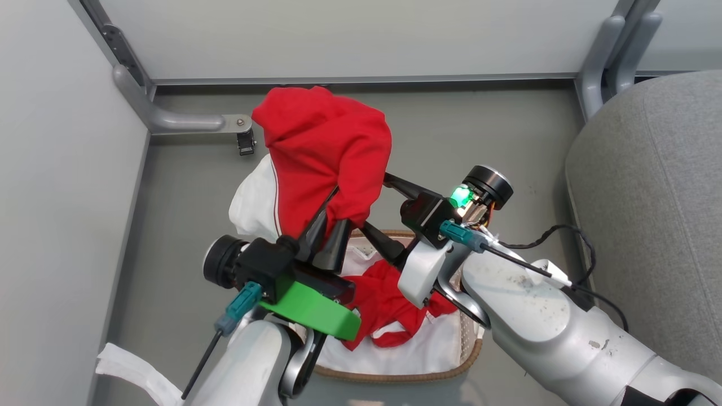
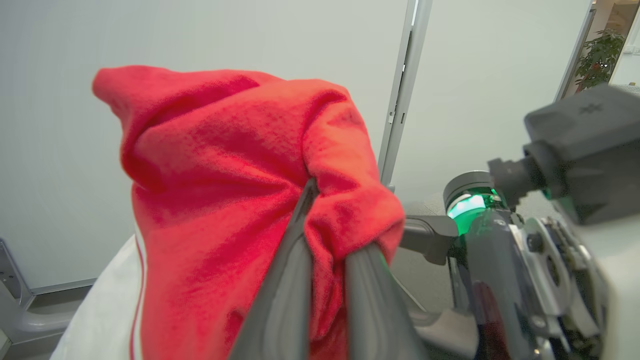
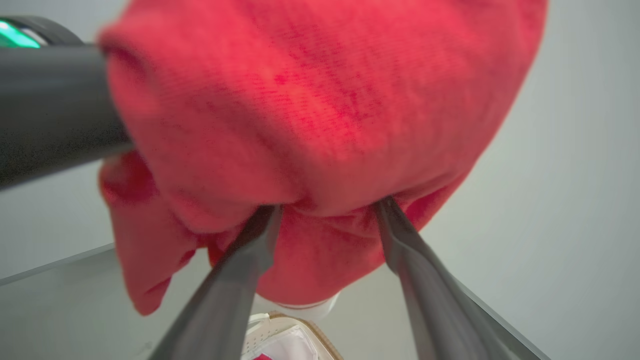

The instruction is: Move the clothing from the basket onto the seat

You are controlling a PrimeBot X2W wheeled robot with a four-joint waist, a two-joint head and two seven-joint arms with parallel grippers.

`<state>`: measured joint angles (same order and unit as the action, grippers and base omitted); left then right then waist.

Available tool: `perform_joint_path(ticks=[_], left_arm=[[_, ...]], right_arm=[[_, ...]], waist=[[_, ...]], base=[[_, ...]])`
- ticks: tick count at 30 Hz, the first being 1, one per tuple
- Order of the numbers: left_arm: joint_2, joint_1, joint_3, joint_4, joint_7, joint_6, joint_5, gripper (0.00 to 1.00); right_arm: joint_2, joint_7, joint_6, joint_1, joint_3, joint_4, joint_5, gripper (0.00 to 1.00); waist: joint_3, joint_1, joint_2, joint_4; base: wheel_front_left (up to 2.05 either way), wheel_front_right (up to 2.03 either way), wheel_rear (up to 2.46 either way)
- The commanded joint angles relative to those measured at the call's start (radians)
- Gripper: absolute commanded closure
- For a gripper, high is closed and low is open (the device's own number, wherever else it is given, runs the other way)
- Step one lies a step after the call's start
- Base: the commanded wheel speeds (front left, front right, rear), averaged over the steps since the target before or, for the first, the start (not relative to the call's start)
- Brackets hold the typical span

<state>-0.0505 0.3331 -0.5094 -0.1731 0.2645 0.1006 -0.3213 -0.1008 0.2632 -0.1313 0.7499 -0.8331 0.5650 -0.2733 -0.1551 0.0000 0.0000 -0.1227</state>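
Left end effector (image 1: 331, 217) clamped on red garment (image 1: 321, 152), holding it above basket (image 1: 395, 375); garment's white part hangs toward basket's left rim. Right end effector (image 1: 377, 204) also above basket, fingers (image 3: 235, 280) spread wide, tips tucked under same garment, no pinch. Grey seat (image 1: 648, 214) right of basket, apart from it. Basket on floor (image 1: 496, 146), white liner (image 1: 406, 349) inside. Second red garment (image 1: 389, 307) lies in basket on liner.
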Motion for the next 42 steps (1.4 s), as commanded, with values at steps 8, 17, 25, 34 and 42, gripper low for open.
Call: perform_joint_path(ticks=[8, 17, 25, 34, 42], left_arm=[[-0.001, -0.002, -0.014, -0.008, 0.000, -0.004, -0.018, 1.00], [-0.001, -0.005, 0.014, -0.003, 0.000, -0.010, 0.018, 0.34], [-0.002, -0.017, 0.047, -0.019, 0.000, -0.001, 0.076, 0.00], [-0.003, 0.005, 0.067, -0.040, 0.000, 0.021, 0.136, 0.00], [-0.013, 0.017, 0.052, -0.061, 0.000, 0.029, 0.158, 0.00]], right_arm=[[0.003, 0.002, 0.001, 0.031, -0.020, 0.014, -0.062, 1.00], [-0.022, 0.002, 0.001, -0.019, 0.068, -0.036, -0.058, 1.00], [-0.026, 0.002, 0.001, -0.094, 0.207, -0.130, -0.033, 1.00], [-0.022, 0.002, 0.001, -0.169, 0.346, -0.214, -0.013, 1.00], [-0.009, 0.002, 0.001, -0.232, 0.421, -0.267, -0.007, 1.00]], waist=[[-0.001, 0.0000, 0.0000, -0.014], [-0.003, 0.0000, 0.0000, 0.021], [-0.019, 0.0000, 0.0000, 0.150], [-0.057, 0.0000, 0.0000, 0.406], [-0.086, 0.0000, 0.0000, 0.604]], base=[[0.00, 0.00, 0.00], [0.00, 0.00, 0.00], [0.00, 0.00, 0.00], [0.00, 0.00, 0.00], [0.00, 0.00, 0.00]])
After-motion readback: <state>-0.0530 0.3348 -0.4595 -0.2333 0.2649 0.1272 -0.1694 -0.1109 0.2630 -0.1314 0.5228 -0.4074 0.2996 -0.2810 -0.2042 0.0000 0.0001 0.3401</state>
